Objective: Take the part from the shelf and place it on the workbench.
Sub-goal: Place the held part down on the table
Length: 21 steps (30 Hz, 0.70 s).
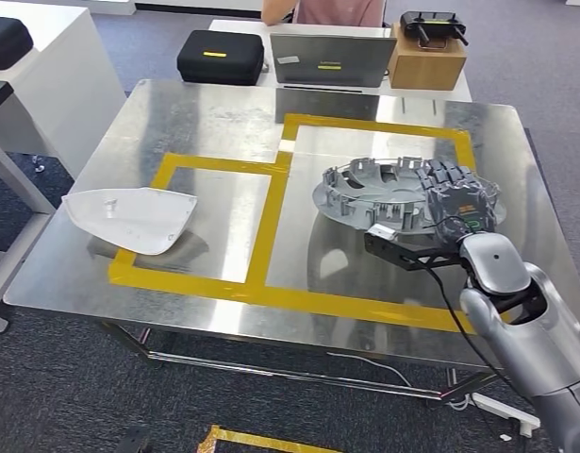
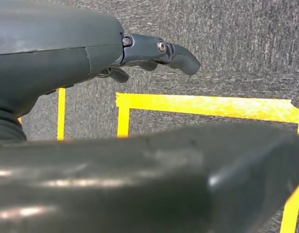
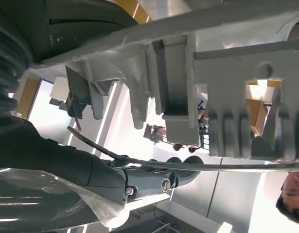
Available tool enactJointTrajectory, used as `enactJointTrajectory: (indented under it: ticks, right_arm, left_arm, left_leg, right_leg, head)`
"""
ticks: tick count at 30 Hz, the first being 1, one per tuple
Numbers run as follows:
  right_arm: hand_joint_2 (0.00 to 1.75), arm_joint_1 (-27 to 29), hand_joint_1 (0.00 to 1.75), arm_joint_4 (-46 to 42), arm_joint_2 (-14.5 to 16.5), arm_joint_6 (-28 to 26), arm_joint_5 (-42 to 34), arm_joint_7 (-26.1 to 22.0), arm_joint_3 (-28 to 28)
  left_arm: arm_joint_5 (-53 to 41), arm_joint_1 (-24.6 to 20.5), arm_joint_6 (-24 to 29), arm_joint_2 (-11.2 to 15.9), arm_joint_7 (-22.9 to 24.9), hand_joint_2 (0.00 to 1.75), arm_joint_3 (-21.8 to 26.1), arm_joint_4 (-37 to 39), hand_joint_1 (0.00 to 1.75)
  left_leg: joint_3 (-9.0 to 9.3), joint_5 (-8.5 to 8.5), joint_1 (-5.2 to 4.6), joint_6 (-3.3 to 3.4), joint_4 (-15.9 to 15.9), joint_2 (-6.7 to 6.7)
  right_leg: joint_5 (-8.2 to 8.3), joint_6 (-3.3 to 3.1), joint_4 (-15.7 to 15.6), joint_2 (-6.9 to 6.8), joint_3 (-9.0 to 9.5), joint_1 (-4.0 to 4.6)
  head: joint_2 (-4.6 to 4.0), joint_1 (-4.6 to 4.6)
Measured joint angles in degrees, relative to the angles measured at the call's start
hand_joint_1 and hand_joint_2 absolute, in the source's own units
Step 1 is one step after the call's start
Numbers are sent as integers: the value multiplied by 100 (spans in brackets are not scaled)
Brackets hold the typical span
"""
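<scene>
The right hand (image 1: 454, 193) is gripping the grey part (image 1: 387, 193), which is resting on the surface (image 1: 223, 113). The left hand (image 2: 155, 51) is hanging over the floor, fingers loosely extended and holding nothing.

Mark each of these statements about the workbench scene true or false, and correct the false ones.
1. The right hand grips the grey ribbed part. True.
2. The grey part sits inside the left taped square. False: it is over the right taped area of the workbench.
3. A white curved part lies on the workbench's left side. True.
4. The white part lies wholly inside the yellow tape. False: it crosses the tape's left edge.
5. The left hand holds a part. False: it holds nothing, above carpet.
</scene>
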Motion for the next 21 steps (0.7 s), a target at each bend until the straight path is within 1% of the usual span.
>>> enactJointTrajectory:
  ticks: [4, 6, 8, 11, 13, 17, 19, 21]
  right_arm:
    - [175, -54, 0, 0, -13, 28, -27, 12, 84]
    - [175, -152, 0, -1, -33, 224, -175, -36, 150]
    - [175, -395, 0, -10, -84, 689, -518, -160, 311]
    - [175, -1016, 0, -136, -219, 1482, -1154, -329, 747]
    - [175, -1486, 0, -308, -310, 1753, -1406, -318, 1098]
    - [175, -2153, 0, -714, -404, 1784, -1420, -111, 1676]
    - [175, -2358, 0, -928, -437, 1723, -1332, -1, 1918]
    - [175, -2491, 0, -1149, -470, 1523, -1146, 143, 2100]
  left_arm:
    - [2, 3, 0, 1, -6, 0, 43, 0, 0]
    - [20, 9, -1, 1, -14, 0, 66, 0, 0]
    - [46, 27, -14, 3, -45, 0, 109, 1, 0]
    - [62, 73, -57, 15, -110, 0, 211, 4, 0]
    - [61, 105, -78, 24, -147, 0, 285, 7, 0]
    - [44, 154, -124, 28, -184, 0, 413, 10, 0]
    - [16, 164, -158, 27, -193, 0, 474, 13, 0]
    - [-32, 169, -184, 26, -207, 0, 533, 13, 0]
  left_leg:
    - [-2, -1, 0, 0, 0, 0]
    - [-4, -1, -1, 0, -1, 1]
    - [-6, 0, -2, 0, -1, 2]
    - [-6, 1, -3, 0, 0, 7]
    - [-6, 2, -2, -2, 1, 7]
    - [-6, 3, -1, -4, 1, 6]
    - [-7, 3, -1, -4, 0, 6]
    - [-7, 1, -1, -3, 0, 6]
  right_leg:
    - [-1, 0, 0, 0, -1, 0]
    - [-1, 0, 0, 1, -2, -1]
    - [1, 0, 1, 5, -5, -2]
    - [5, 2, 2, 9, -10, -3]
    - [6, 2, 2, 7, -11, -3]
    - [4, 1, 2, 5, -11, -1]
    - [2, -1, 2, 5, -12, -1]
    - [0, -2, 2, 5, -13, -1]
  head:
    - [0, 0]
    - [0, 0]
    - [1, 1]
    - [0, 0]
    - [-1, 0]
    - [0, 0]
    - [-1, 0]
    - [0, 0]
